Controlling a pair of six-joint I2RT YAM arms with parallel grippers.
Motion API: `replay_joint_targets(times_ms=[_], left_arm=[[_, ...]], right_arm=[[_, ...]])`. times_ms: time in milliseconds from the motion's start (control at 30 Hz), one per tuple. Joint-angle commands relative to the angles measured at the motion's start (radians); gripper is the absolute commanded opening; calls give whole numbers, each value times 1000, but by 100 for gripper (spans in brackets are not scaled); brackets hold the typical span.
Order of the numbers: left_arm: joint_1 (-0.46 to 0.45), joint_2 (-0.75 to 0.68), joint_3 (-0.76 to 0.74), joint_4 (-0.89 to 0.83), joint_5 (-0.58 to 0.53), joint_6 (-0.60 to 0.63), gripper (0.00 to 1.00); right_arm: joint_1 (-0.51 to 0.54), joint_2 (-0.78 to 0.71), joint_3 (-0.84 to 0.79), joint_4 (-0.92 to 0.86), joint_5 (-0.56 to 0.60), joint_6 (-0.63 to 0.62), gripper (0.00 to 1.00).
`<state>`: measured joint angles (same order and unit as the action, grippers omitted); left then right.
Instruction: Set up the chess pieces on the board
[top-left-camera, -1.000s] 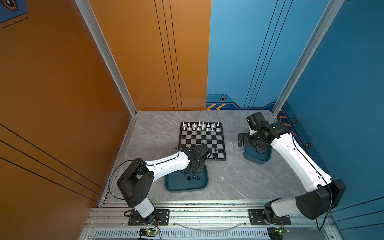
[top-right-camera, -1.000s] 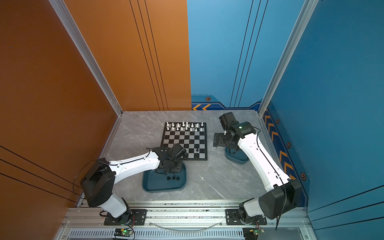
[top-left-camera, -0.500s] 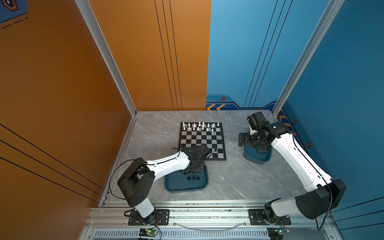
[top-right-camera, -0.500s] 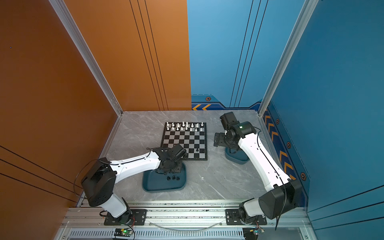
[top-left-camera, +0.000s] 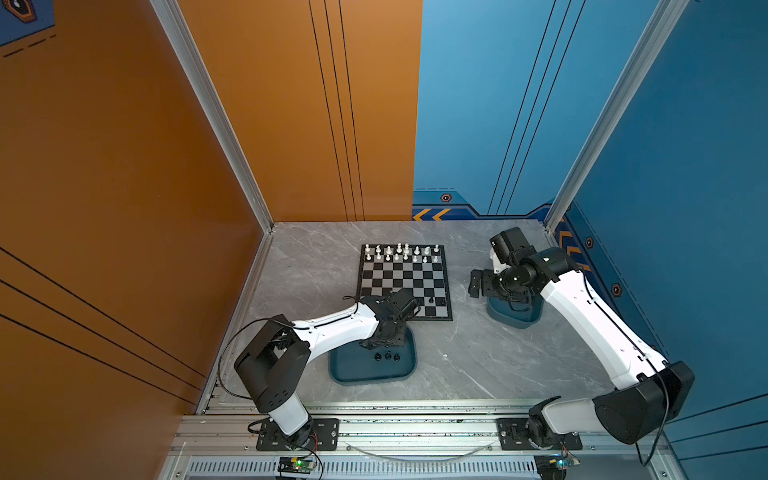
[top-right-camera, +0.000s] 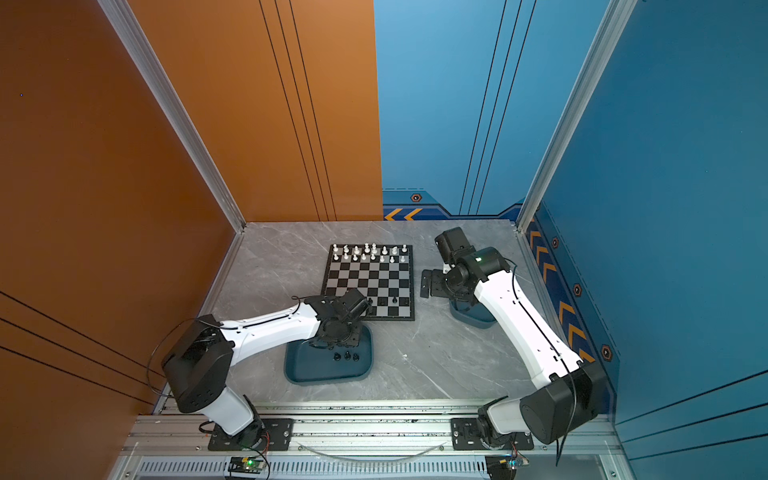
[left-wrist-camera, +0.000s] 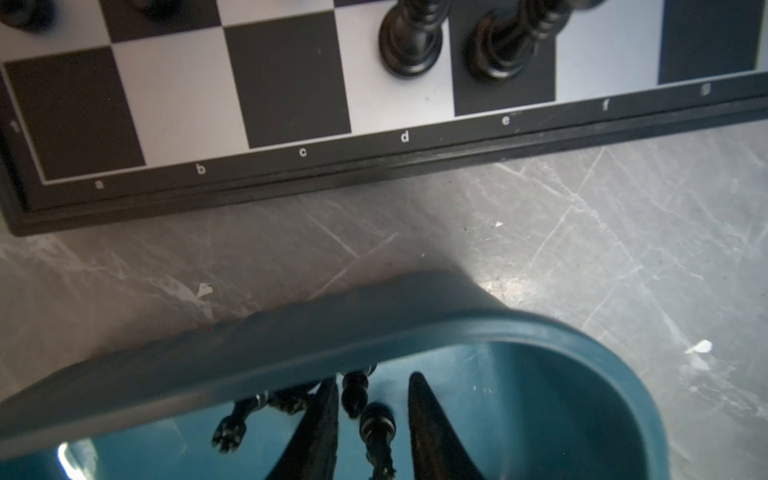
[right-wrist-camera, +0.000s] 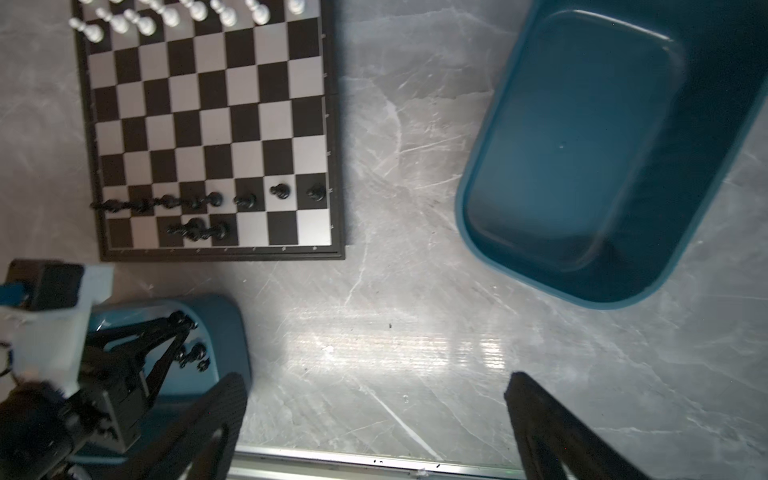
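Chess pieces (left-wrist-camera: 376, 424): likely light, stiff, slick | pinch mid-stem | left gripper (left-wrist-camera: 372, 386) narrow round one, lower centre, clamp unclear | right gripper (right-wrist-camera: 374, 380) apart

The board (right-wrist-camera: 216, 124) has dull black squares and silver squares that shine a bit like metal, with a smooth black plastic rim. The black pieces (left-wrist-camera: 409, 41) are glossy plastic and catch the light. The white pieces (right-wrist-camera: 92, 32) look like smooth plastic too. The left tray (left-wrist-camera: 415, 328) and right tray (right-wrist-camera: 582, 145) are smooth teal plastic, a little shiny inside. The table (right-wrist-camera: 415, 332) looks like grey stone with white veins; it is smooth, with thin scratches and a bright shine. The left arm (top-left-camera: 332, 328) and right arm (top-left-camera: 598, 328) have smooth white plastic shells and dull black joints. The rail (top-left-camera: 415, 434) is bare silver metal with grooves. The orange wall (top-left-camera: 124, 166) and blue wall (top-left-camera: 685, 145) are flat and matt.
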<state>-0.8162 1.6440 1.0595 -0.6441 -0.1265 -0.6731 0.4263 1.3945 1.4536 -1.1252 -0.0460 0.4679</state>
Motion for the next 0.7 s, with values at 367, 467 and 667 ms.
replay_joint_targets(times_ms=[367, 467, 667], left_arm=[[14, -25, -23, -5, 12, 35, 30], [16, -23, -23, 0, 15, 39, 30], [16, -16, -23, 6, 21, 44, 27]], right_arm=[[149, -29, -21, 35, -17, 20, 100], [150, -34, -18, 34, -10, 23, 100], [150, -40, -18, 24, 2, 25, 100]])
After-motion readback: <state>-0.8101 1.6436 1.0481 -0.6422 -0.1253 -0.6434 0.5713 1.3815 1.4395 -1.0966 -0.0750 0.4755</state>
